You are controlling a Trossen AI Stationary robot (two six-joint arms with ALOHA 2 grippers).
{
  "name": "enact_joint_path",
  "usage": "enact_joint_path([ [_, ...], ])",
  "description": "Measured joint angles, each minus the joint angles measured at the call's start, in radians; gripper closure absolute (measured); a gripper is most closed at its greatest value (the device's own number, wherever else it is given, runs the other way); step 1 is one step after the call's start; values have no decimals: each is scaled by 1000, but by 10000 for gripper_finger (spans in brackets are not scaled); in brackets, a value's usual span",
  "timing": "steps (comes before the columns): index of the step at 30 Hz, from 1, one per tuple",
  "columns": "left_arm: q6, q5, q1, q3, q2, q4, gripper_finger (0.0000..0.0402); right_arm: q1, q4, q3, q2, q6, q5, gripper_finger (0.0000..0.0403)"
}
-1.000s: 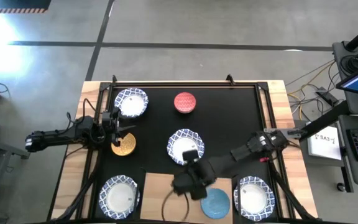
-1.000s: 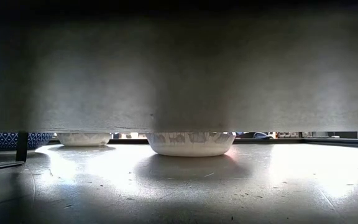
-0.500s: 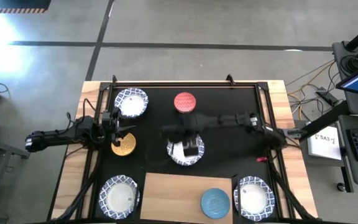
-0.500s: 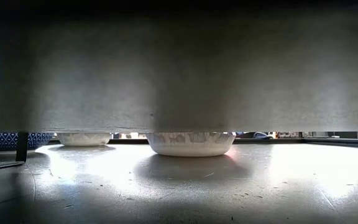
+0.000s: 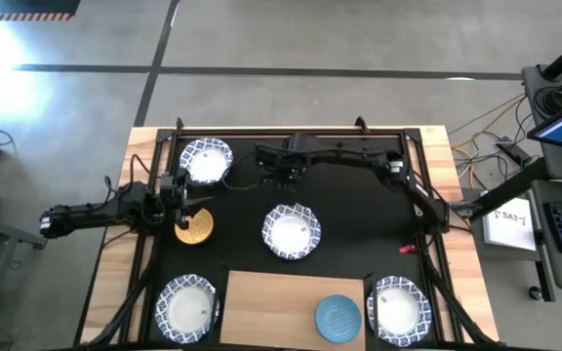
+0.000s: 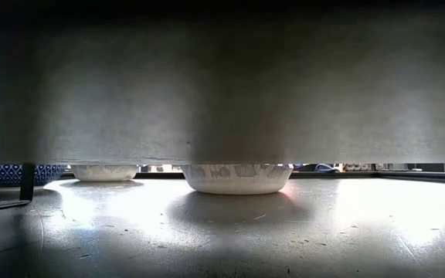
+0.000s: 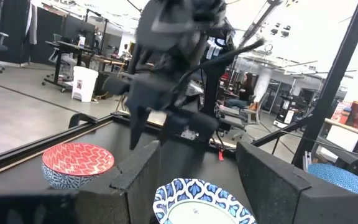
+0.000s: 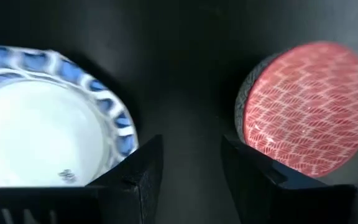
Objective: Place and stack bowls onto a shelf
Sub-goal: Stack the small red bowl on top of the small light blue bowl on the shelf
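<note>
Since a second ago the right arm has swung from the shelf [image 5: 294, 293] at the table's near edge to the far side of the black mat [image 5: 349, 224], leaving the plain blue bowl [image 5: 339, 316] sitting alone on the right part of that light-wood board. The right gripper [image 5: 287, 168] now hangs over the spot where the red bowl [image 8: 304, 109] stood; from above, the arm hides that bowl, but the right wrist view shows it beside a white bowl with a blue patterned rim [image 8: 48, 118], with bare mat between the two parted, empty fingers [image 8: 140, 169]. The arm stretches across the mat from its base on the right, elbow bent. Four white blue-rimmed bowls lie on the mat: one at the far left [image 5: 206, 160], one in the middle [image 5: 292, 231], one at the near left [image 5: 187, 306] just beside the shelf, and one at the near right [image 5: 396, 305]. The left gripper [image 5: 192, 203] waits at the left side, open and empty, over the yellow-gold bowl [image 5: 195, 229], its arm reaching in level from the left.
</note>
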Motion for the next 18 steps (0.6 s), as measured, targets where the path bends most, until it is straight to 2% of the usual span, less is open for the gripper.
enact_joint_path([
  [12,0,0,0,0,0,0,208,-80,201,-158,2,22,4,259],
  [18,0,0,0,0,0,0,208,-99,232,-197,2,29,41,261],
])
